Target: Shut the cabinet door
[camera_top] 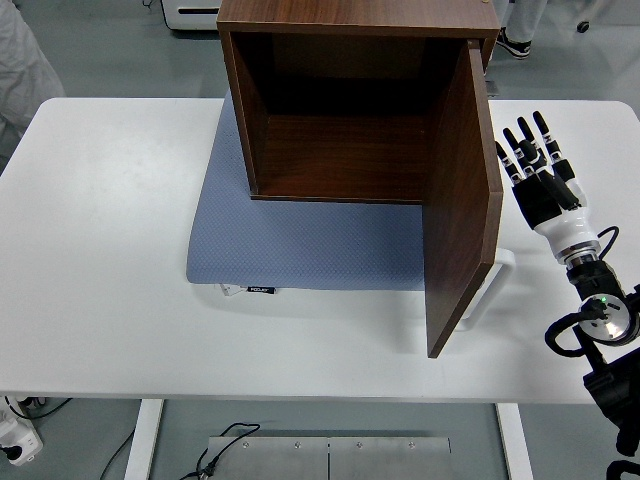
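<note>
The right hand [538, 172], fingers [523, 145] spreading straight and empty, is hovering just beside the open cabinet door [462, 200], which is standing at its nine o'clock.

Black five-fingered right hand [541, 178], white wrist, green light.

Single head cam, high, fwd-down over table [110, 300]

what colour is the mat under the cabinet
Blue-grey with a fine dotted texture, seen in the head view: mat, cabinet.
</note>
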Available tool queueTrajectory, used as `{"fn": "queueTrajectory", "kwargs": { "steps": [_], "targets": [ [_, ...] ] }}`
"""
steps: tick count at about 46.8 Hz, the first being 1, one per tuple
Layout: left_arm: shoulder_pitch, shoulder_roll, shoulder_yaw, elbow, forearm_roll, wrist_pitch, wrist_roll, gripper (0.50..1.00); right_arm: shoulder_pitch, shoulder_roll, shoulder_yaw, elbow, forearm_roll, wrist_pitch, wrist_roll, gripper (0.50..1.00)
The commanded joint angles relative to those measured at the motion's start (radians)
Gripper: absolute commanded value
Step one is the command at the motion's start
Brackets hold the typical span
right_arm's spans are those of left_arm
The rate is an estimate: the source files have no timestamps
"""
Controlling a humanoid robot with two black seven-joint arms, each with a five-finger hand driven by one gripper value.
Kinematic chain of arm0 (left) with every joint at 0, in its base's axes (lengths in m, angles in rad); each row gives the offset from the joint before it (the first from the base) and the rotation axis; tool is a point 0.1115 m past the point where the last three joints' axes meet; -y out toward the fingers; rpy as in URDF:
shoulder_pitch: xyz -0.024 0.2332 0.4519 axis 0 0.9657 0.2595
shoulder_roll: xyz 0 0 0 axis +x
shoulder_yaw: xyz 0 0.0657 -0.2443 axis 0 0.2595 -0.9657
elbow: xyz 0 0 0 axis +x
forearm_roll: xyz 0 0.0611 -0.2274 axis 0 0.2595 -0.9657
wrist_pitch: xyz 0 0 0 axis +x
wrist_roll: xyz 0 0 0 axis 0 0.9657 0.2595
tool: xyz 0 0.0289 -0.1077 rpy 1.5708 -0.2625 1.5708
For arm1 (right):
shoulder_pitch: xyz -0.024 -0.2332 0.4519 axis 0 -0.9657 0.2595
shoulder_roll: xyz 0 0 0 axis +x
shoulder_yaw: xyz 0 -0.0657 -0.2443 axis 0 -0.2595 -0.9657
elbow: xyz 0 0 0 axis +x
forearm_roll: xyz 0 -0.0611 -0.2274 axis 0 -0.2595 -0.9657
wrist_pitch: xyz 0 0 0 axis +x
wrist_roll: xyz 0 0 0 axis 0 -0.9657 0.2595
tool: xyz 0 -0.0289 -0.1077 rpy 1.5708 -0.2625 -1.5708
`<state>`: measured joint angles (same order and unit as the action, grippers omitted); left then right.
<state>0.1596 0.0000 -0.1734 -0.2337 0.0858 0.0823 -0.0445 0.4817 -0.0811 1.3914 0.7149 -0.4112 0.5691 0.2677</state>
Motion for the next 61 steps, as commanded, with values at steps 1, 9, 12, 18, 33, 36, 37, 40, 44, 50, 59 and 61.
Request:
{"fn": "queueTrajectory", "kwargs": {
  "steps": [1,9,12,18,33,36,37,40,44,50,59,61],
  "targets": [
    [0.000,0.000,0.000,-0.001,0.000,-0.001,0.000,1.000,0.000,-0.002,0.000,0.000,0.000,0.000,0.001,1.000],
    [0.000,0.000,0.000,-0.001,0.000,-0.001,0.000,1.000,0.000,-0.002,0.000,0.000,0.000,0.000,0.001,1.000],
    [0.000,0.000,0.000,-0.001,0.000,-0.001,0.000,1.000,0.000,-0.002,0.000,0.000,0.000,0.000,0.001,1.000],
    [0.000,0.000,0.000,-0.001,0.000,0.001,0.000,1.000,0.000,-0.003,0.000,0.000,0.000,0.000,0.001,1.000],
    [0.000,0.000,0.000,-0.001,0.000,-0.001,0.000,1.000,-0.006,-0.026,0.000,0.001,0.000,0.003,0.001,1.000],
    [0.000,0.000,0.000,-0.001,0.000,0.001,0.000,1.000,-0.008,-0.029,0.001,0.001,0.000,0.008,0.001,1.000],
    [0.000,0.000,0.000,-0.001,0.000,0.001,0.000,1.000,-0.008,-0.031,0.001,0.001,0.000,0.009,0.001,1.000],
    [0.000,0.000,0.000,-0.001,0.000,-0.001,0.000,1.000,-0.008,-0.035,0.001,0.001,0.000,0.011,0.001,1.000],
    [0.000,0.000,0.000,-0.001,0.000,-0.001,0.000,1.000,-0.009,-0.040,0.003,0.001,0.000,0.012,0.001,1.000],
    [0.000,0.000,0.000,-0.001,0.000,0.001,0.000,1.000,-0.009,-0.042,0.015,0.003,0.000,0.012,0.001,1.000],
    [0.000,0.000,0.000,0.000,0.000,-0.001,0.000,1.000,-0.009,-0.046,0.017,0.006,0.000,0.012,-0.001,1.000],
    [0.000,0.000,0.000,-0.001,0.000,-0.001,0.000,1.000,-0.009,-0.054,0.017,0.009,0.000,0.012,-0.002,1.000]
  ]
}}
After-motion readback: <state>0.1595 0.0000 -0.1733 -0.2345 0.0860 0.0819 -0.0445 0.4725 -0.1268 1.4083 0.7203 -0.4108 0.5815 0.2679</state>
